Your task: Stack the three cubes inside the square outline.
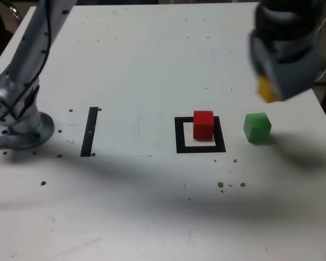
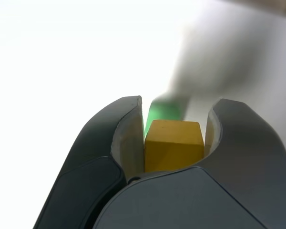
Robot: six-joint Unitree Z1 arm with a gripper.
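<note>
Claw [image 2: 174,121] around yellow cube [image 2: 174,145] (airborne)

No writing, label, brand or number can be read in either view — not on the white matte table [image 1: 152,217], nor on the grey plastic hand [image 1: 282,60] — and the small coloured cubes have plain faces.

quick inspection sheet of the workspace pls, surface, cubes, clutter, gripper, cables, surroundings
surface: white table, small dark specks
job's things: red cube inside the square outline; green cube on the table at the exterior view's right of it; yellow cube held, in the air
clutter: narrow black strip
grippers: gripper shut on yellow cube
cables: white cable beyond table, at exterior view's top right
surroundings: arm base at exterior view's left; dark beyond table
</note>
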